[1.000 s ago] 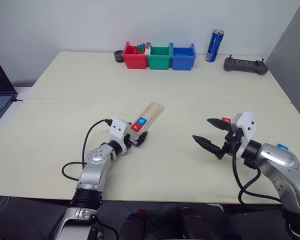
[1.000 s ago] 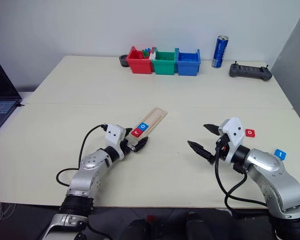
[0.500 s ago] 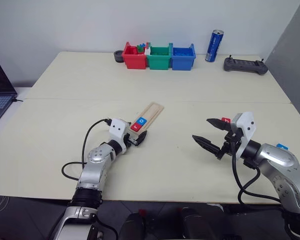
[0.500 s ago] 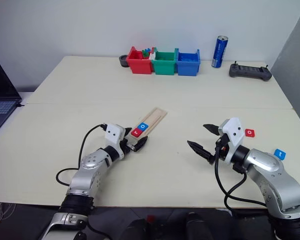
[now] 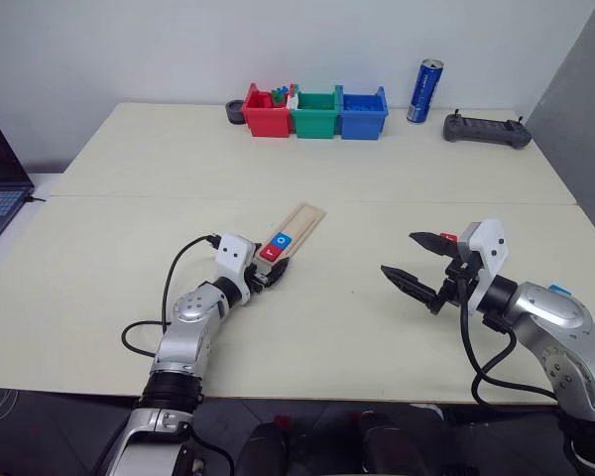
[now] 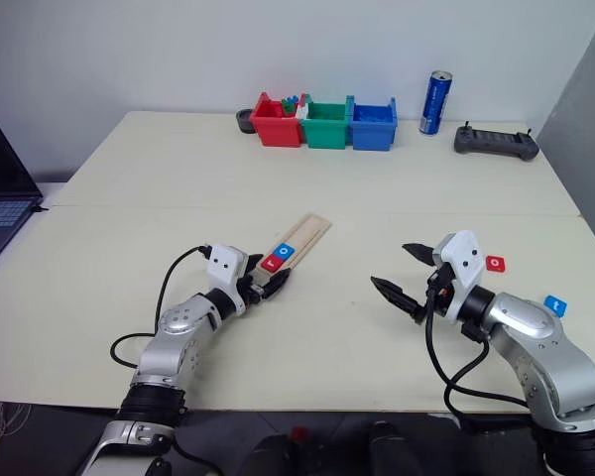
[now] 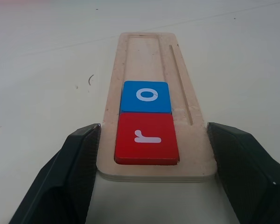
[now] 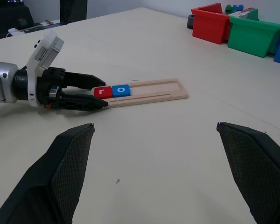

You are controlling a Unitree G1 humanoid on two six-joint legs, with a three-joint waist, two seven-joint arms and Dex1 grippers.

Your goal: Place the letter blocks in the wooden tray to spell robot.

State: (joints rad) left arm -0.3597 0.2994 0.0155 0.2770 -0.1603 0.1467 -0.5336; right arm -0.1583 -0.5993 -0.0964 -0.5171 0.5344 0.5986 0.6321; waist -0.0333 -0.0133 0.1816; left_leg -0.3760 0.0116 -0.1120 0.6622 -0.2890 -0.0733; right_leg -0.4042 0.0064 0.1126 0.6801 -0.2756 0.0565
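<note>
While two letters sit in place, the job is well short of done: the wooden tray (image 5: 290, 233) lies slantwise on the table (image 5: 119, 238) in front of the left gripper (image 7: 151, 154), with a red block (image 7: 147, 139) reading "r" at its near end and a blue block (image 7: 145, 96) reading "o" touching it just beyond; the rest of the groove is bare. The left gripper's fingers stand on either side of the tray's near end, set apart by the tray's width, one finger touching its edge and the other just beside it; whether they grip the wood I cannot tell. The right gripper (image 5: 414, 263) hangs above the table well to the right, its jaws spread wide and holding nothing. A further red block (image 6: 496, 263) marked "o" and a blue block (image 6: 554, 305) lie near the right arm; the blue one's letter is too small to read. In my judgement the main risk is at the tray: if the left fingers squeeze or shift unevenly, the light strip could pivot or tip and slide the two seated blocks out of line. Another risk is order: the two "o" blocks must go either side of the "b", and a wrong pick would spoil the word. At the far edge stand red, green and blue bins (image 5: 315, 111), a blue can (image 5: 425, 90) whose label I cannot read, and a dark controller (image 5: 487, 130).
</note>
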